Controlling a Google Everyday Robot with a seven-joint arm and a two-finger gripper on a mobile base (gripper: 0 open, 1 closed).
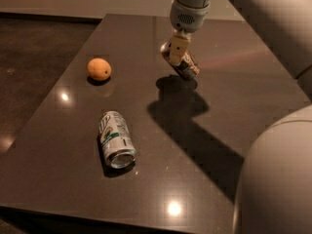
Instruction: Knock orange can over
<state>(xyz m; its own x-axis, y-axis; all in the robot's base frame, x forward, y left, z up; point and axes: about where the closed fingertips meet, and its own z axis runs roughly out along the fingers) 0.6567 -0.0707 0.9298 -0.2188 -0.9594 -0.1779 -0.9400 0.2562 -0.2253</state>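
Observation:
The orange can (187, 65), coppery brown with pale marks, is tilted with its top toward the upper left and sits a little above the dark table (73, 179), over its own shadow. My gripper (176, 49) hangs from the arm at the top centre and is opening around the can's upper end. One pale finger (178, 48) crosses in front of the can.
A round orange fruit (99, 68) sits at the table's left. A white-and-green can (116, 139) lies on its side near the front left. My arm's large pale body (278, 179) fills the right side. The table's left edge drops to a dark floor.

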